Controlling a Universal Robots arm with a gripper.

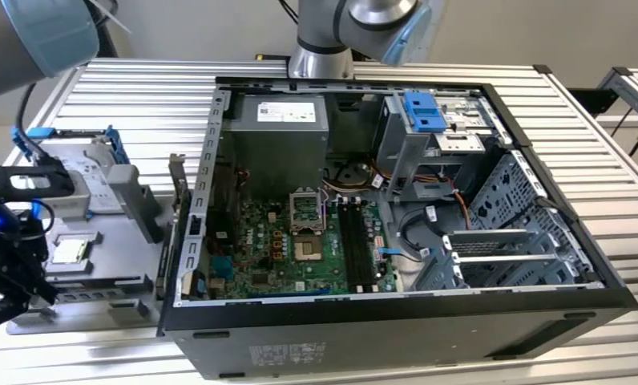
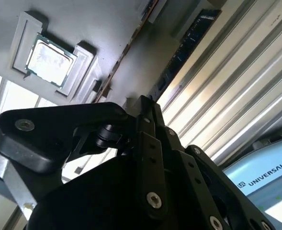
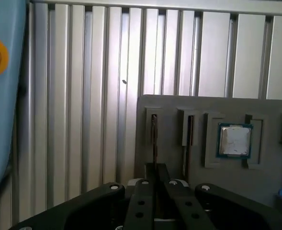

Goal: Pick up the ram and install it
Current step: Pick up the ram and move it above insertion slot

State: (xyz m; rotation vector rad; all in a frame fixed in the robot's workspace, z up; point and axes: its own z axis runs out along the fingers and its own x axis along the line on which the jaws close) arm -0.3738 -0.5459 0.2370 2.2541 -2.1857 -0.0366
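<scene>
1. The gripper (image 3: 156, 172) has its fingers pressed together, pinching the thin edge of the ram (image 3: 153, 136).
2. The ram stands on edge in the slot nearest the grey tray's (image 3: 174, 103) side edge, not yet lifted out.
3. A second stick (image 3: 189, 130) stands in the next slot, and a square chip (image 3: 234, 140) lies in a recess beyond it.
4. The tray rests on the slatted table (image 3: 83, 72), just beside the open computer case (image 1: 405, 321).

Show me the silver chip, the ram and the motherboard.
silver chip (image 3: 234, 141), first wrist view, centre of its top.
ram (image 2: 186, 48), second wrist view, middle of its dark side.
motherboard (image 1: 255, 241), exterior view, green board surface.
</scene>
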